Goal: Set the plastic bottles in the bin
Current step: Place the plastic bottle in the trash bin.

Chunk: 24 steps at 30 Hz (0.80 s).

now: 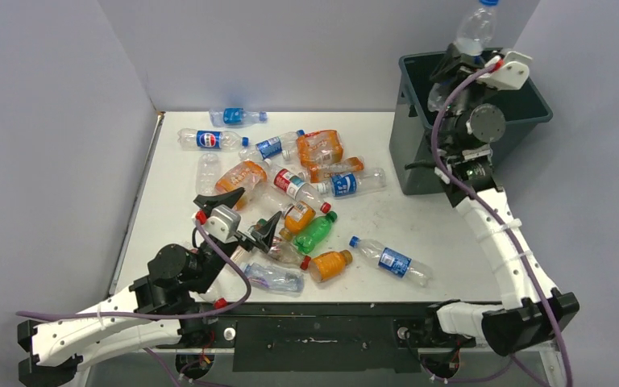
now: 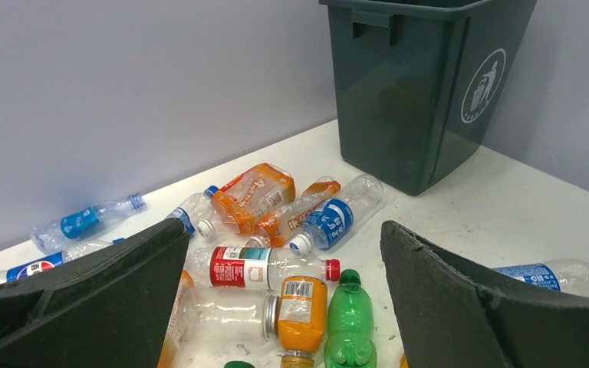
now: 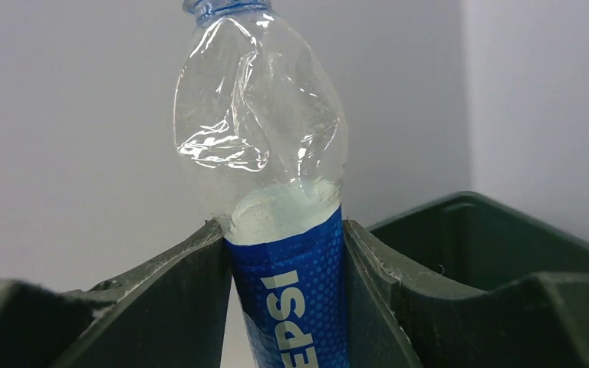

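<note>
Several plastic bottles lie scattered on the white table [image 1: 419, 222], among them a green bottle [image 1: 316, 232] [image 2: 349, 322], an orange bottle [image 1: 330, 264] and a red-labelled clear bottle [image 2: 261, 267]. High over the near part of this heap, my left gripper [image 1: 242, 214] [image 2: 282, 230] is open, with nothing between its fingers. The dark bin [image 1: 532, 105] [image 2: 406, 92] stands at the back right. Over its rim, my right gripper [image 1: 471, 60] [image 3: 284, 238] is shut on a crumpled clear bottle with a blue label [image 1: 474, 28] [image 3: 261, 130], held neck up.
Grey walls [image 1: 48, 161] close the table in at the left, back and right. A blue-labelled bottle [image 1: 391, 260] lies alone near the front edge. A black rail [image 1: 322, 330] runs along the near edge between the arm bases.
</note>
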### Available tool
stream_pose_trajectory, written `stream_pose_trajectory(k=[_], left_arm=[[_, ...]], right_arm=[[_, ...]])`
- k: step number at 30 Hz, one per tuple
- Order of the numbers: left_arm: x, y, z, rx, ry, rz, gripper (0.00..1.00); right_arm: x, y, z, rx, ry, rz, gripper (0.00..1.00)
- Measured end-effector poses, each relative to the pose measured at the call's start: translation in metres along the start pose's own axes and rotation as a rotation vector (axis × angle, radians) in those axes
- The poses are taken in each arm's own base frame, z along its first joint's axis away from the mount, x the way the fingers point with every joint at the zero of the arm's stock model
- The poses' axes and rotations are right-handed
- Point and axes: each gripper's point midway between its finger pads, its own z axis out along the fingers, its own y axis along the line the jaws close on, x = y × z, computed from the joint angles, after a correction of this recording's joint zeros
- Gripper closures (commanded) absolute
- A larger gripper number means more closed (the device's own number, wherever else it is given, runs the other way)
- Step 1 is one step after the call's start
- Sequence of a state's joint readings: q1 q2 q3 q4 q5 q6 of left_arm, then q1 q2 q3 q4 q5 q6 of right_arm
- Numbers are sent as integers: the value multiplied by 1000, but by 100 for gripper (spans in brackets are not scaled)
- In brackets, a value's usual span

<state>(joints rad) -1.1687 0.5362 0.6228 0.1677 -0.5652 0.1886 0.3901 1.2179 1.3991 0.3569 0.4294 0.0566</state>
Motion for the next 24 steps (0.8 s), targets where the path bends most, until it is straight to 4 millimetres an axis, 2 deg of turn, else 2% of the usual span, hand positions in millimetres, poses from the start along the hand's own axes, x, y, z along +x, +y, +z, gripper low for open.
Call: stream_pose_trajectory(k=[5, 7, 10, 12, 15, 17, 22, 24], left_arm=[[-1, 1, 0, -4, -2, -7, 4], [1, -1, 1, -3, 3, -5, 4], [10, -5, 5, -2, 32, 1, 4], [18, -6, 8, -12, 58, 12, 4], [29, -6, 12, -35, 95, 30, 4], [35, -5, 13, -48, 114, 42, 4], [38, -1, 13, -74, 125, 49, 4], [38, 1, 13, -84, 128, 50, 4]], right_arm=[[33, -104, 46, 236, -9, -22, 60], [49, -127, 59, 284, 7, -20, 52], [73, -129, 79, 281, 45, 2, 27], [90, -127, 83, 270, 85, 18, 17], [107, -123, 82, 259, 133, 40, 11], [111, -120, 81, 253, 150, 55, 9], [102, -108, 76, 227, 153, 89, 8], [92, -94, 70, 200, 149, 108, 8]])
